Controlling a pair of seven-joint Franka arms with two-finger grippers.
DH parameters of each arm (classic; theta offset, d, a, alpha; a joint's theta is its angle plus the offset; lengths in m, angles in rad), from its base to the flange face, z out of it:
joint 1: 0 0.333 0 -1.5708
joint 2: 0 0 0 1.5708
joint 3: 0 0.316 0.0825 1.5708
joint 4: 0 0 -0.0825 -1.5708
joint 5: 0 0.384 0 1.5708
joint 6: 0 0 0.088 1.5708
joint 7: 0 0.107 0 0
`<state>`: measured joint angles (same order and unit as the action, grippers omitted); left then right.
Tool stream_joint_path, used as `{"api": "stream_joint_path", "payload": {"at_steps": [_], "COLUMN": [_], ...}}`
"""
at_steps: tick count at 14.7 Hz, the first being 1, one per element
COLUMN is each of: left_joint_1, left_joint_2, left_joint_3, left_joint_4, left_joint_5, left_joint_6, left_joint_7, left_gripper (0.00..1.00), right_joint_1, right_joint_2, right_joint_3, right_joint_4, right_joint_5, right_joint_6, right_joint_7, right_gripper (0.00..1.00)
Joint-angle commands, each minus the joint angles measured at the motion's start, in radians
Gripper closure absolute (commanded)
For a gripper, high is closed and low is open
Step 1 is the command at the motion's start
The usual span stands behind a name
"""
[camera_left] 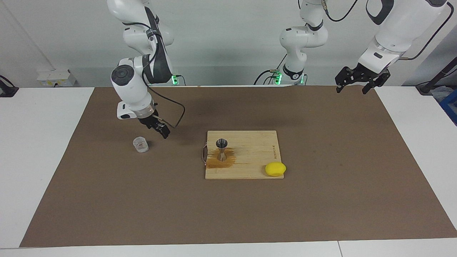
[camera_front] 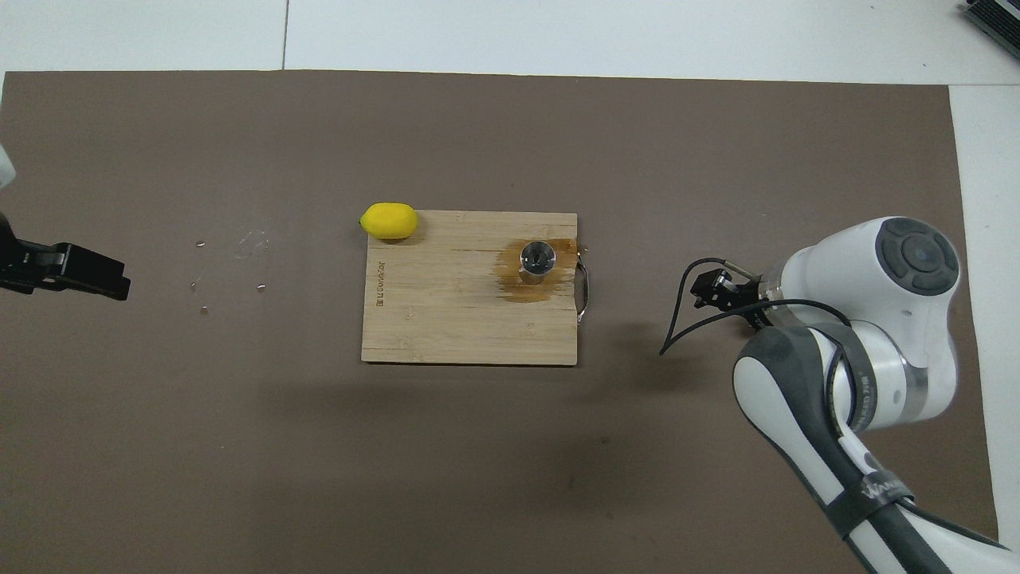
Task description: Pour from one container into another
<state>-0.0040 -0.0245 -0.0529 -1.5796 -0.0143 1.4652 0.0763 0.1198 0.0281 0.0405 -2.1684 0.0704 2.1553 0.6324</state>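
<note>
Glass cup [camera_left: 140,144] upright on mat, right gripper [camera_left: 159,129] released above, left gripper [camera_left: 360,80] open, empty.

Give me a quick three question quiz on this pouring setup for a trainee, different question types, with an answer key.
1. True or false: the small clear glass cup is held by the right gripper.
2. Multiple choice: the shiny steel hourglass-shaped jigger stands on A) the brown mat, B) the bamboo cutting board, C) the yellow lemon.
3. Fill in: a brown wet stain spreads around the foot of the ____.

Key: 1. False; the cup stands free on the mat, with the gripper raised beside it. 2. B. 3. jigger.
</note>
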Motion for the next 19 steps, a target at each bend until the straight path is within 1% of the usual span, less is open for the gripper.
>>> {"api": "stream_joint_path", "payload": {"at_steps": [1,3,6,9,11,12,15,16,19], "left_joint_1": [-0.002,-0.002,-0.002,-0.002,-0.002,-0.002,-0.002,-0.002,-0.002], "left_joint_2": [-0.032,-0.032,-0.032,-0.032,-0.032,-0.032,-0.032,-0.032,-0.032], "left_joint_3": [0.002,0.002,0.002,0.002,0.002,0.002,0.002,0.002,0.002], "left_joint_4": [-0.039,-0.039,-0.039,-0.039,-0.040,-0.040,-0.040,-0.040,-0.039], "left_joint_5": [0.010,0.010,0.010,0.011,0.011,0.010,0.011,0.010,0.011], "left_joint_6": [0.018,0.018,0.018,0.018,0.018,0.018,0.018,0.018,0.018], "left_joint_7": [0.005,0.005,0.005,0.005,0.005,0.005,0.005,0.005,0.005], "left_gripper": [0.00,0.00,0.00,0.00,0.00,0.00,0.00,0.00,0.00], "right_joint_1": [-0.005,-0.018,-0.028,-0.074,-0.100,-0.110,-0.120,-0.120,-0.120], "right_joint_2": [-0.053,-0.071,-0.080,-0.073,-0.066,-0.063,-0.062,-0.062,-0.062], "right_joint_3": [-0.005,-0.005,-0.011,-0.008,-0.010,-0.011,-0.010,-0.010,-0.010], "right_joint_4": [0.015,0.089,0.266,0.438,0.504,0.524,0.536,0.539,0.538], "right_joint_5": [-0.044,-0.084,-0.086,-0.086,-0.086,-0.087,-0.101,-0.112,-0.113], "right_joint_6": [-0.060,-0.176,-0.375,-0.497,-0.535,-0.549,-0.612,-0.618,-0.618], "right_joint_7": [-0.120,-0.131,-0.164,-0.249,-0.286,-0.296,-0.313,-0.345,-0.364], "right_gripper": [0.00,0.00,0.00,0.00,0.00,0.00,0.00,0.00,0.01]}}
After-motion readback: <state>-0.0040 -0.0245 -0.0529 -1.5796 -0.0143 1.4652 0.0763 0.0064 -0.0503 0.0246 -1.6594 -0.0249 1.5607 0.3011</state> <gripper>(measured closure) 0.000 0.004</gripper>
